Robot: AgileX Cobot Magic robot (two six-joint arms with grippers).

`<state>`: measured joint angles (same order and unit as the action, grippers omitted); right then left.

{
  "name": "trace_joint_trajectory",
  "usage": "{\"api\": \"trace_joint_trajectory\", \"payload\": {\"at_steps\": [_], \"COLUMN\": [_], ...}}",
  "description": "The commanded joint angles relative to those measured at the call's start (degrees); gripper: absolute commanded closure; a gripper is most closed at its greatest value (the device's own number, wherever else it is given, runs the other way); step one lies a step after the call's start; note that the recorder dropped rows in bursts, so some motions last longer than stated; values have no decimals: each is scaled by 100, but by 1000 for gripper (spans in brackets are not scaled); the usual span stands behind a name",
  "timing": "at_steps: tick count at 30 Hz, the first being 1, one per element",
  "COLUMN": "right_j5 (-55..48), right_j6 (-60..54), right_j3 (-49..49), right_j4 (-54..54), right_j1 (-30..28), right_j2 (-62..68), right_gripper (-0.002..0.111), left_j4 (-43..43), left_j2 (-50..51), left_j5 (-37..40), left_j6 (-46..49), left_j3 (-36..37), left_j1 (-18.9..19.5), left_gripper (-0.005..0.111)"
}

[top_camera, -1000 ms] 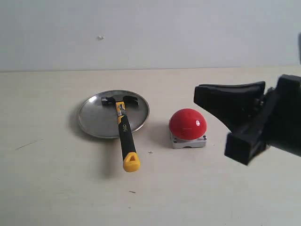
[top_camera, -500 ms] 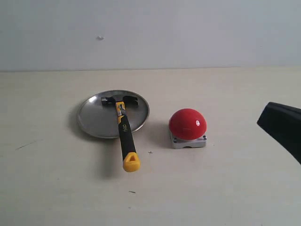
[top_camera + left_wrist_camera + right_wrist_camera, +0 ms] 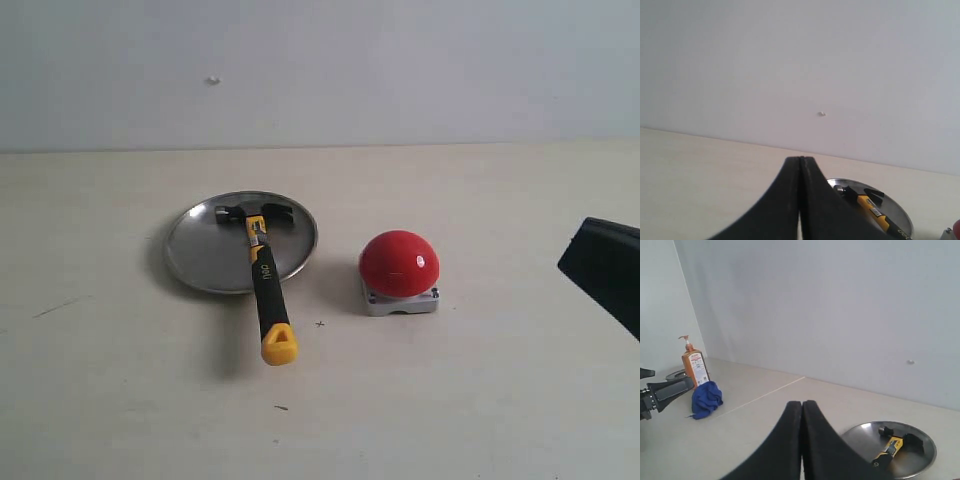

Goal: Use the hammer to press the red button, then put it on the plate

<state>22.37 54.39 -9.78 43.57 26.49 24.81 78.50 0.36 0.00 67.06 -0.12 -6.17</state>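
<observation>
The hammer (image 3: pixel 264 275) lies with its dark head on the silver plate (image 3: pixel 205 255); its black handle crosses the near rim and the yellow end sticks out above the table. The red button (image 3: pixel 399 262) stands on its grey base to the right of the plate. Only a black part of my right arm shows at the exterior view's right edge. My right gripper (image 3: pixel 802 405) is shut and empty, with the plate (image 3: pixel 917 460) and hammer (image 3: pixel 888 449) beyond it. My left gripper (image 3: pixel 800 160) is shut and empty too, with the plate (image 3: pixel 897 207) and hammer (image 3: pixel 872 207) behind it.
The right wrist view shows an orange pump bottle (image 3: pixel 694 366) and a blue cloth (image 3: pixel 706 398) far off on the table, with a dark arm part (image 3: pixel 665 388) at the frame's edge. A grey wall rises behind the table.
My right arm has drawn back to the right, from beside the red button to the edge of the exterior view. Hammer, plate and button have not moved.
</observation>
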Motion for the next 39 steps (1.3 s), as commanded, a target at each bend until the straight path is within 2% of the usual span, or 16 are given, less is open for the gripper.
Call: {"api": "trace_joint_trajectory", "payload": {"at_steps": [1, 3, 9, 12, 18, 24, 36, 39], "right_j5": [-163, -655, -2710, -3325, -3461, -3464, -4409, -4664], "right_j6": [-660, -874, -508, -482, -482, -505, -561, -1068], "right_j3": [19, 19, 19, 19, 30, 30, 93, 142], "right_j4": [13, 43, -9, -20, -20, -20, 0, -451], "right_j1": [19, 19, 19, -213, -1069, -1580, -1590, -1590], "right_j2": [-43, -43, -169, -572, -1526, -2142, -2230, -2467], "right_gripper": [108, 108, 108, 108, 108, 108, 108, 108], "left_j4": [19, 19, 19, 19, 19, 19, 19, 19], "left_j2": [-36, -36, -36, -36, -36, -36, -36, -36], "left_j5": [0, 0, 0, 0, 0, 0, 0, 0], "left_j6": [12, 12, 12, 12, 12, 12, 12, 12], "left_j3": [12, 12, 12, 12, 12, 12, 12, 12], "left_j1": [-11, -11, -11, -11, -11, -11, -11, -11], "left_gripper": [107, 107, 107, 107, 107, 107, 107, 107]}}
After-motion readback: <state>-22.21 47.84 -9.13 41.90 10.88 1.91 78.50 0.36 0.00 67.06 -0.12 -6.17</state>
